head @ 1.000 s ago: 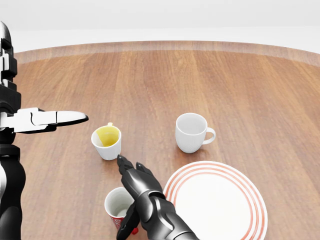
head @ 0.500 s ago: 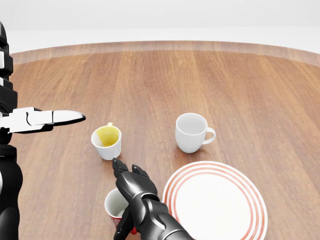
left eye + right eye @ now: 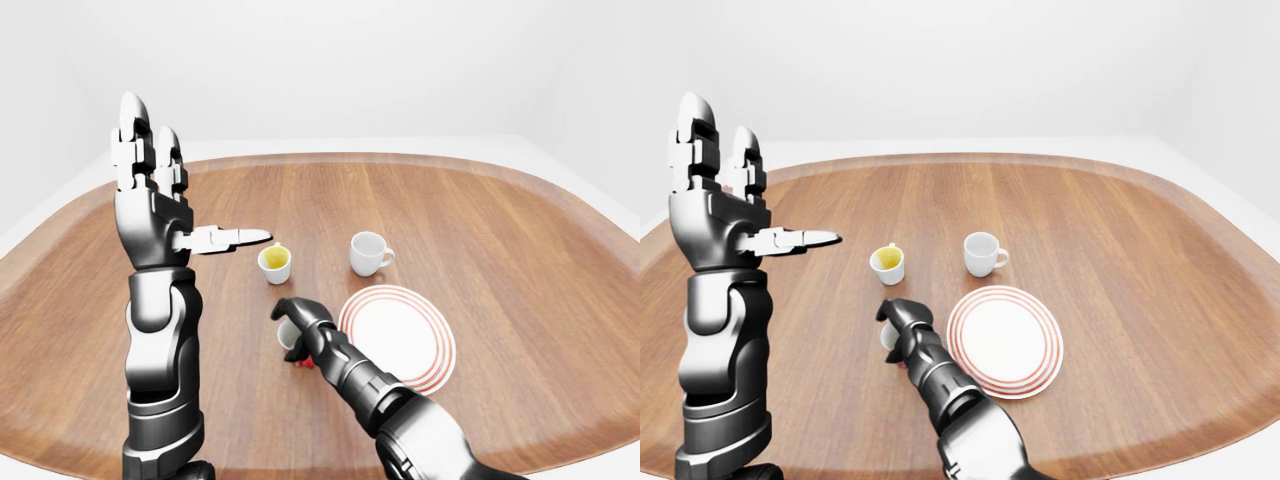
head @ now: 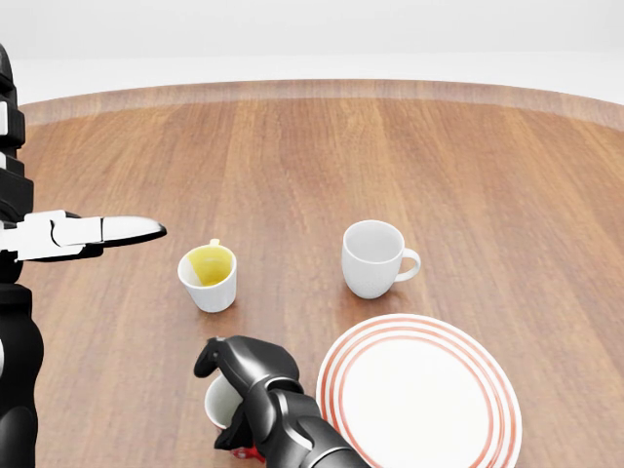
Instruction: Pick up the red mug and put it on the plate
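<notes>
The red mug stands near the bottom of the head view, just left of the plate, a white plate with red rings and nothing on it. Only its white inside and a bit of its red base show. My right hand covers the mug, its dark fingers curled over the rim and round the side. My left hand is held up at the left, far above the table, with its fingers straight and open and its thumb pointing right.
A white mug with a yellow inside stands above the red mug. An all-white mug stands above the plate, its handle to the right. All of them rest on a broad round wooden table.
My right hand's fingers, stretched flat beside the red mug before, have curled down over its rim. The left hand has hardly moved, and the mugs and plate stay put.
</notes>
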